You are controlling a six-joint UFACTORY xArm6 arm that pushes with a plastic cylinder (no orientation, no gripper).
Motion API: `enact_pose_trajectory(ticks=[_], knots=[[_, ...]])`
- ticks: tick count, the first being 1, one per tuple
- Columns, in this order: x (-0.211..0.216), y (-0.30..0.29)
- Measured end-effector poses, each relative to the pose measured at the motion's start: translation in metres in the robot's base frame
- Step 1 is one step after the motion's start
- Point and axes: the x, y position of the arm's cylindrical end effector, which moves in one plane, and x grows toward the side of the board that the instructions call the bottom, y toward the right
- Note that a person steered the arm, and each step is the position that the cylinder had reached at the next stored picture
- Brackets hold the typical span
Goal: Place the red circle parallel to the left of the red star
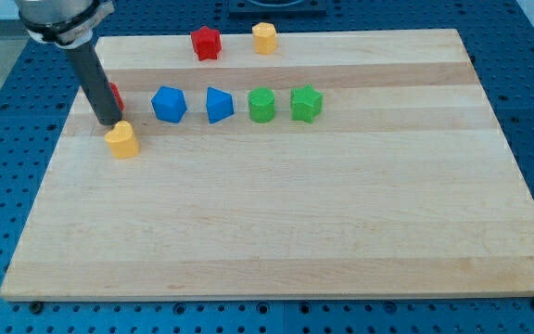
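Note:
The red star point(206, 43) sits near the board's top edge, left of centre. The red circle point(115, 96) is at the view's left, mostly hidden behind my dark rod, with only its right edge showing. My tip point(108, 122) rests on the board just below and in front of the red circle, just behind a yellow block point(121, 140). The red circle lies well below and to the left of the red star.
A yellow block point(264, 38) stands right of the red star. A row runs rightward from the red circle: a blue block point(169, 105), a second blue block point(218, 105), a green block point(261, 105) and a green star-like block point(306, 104). The wooden board point(286, 223) lies on a blue perforated table.

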Motion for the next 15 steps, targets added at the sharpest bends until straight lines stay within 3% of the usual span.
enact_pose_trajectory(ticks=[3, 7, 15], knots=[[-0.007, -0.041], [-0.017, -0.023], [-0.140, -0.015]])
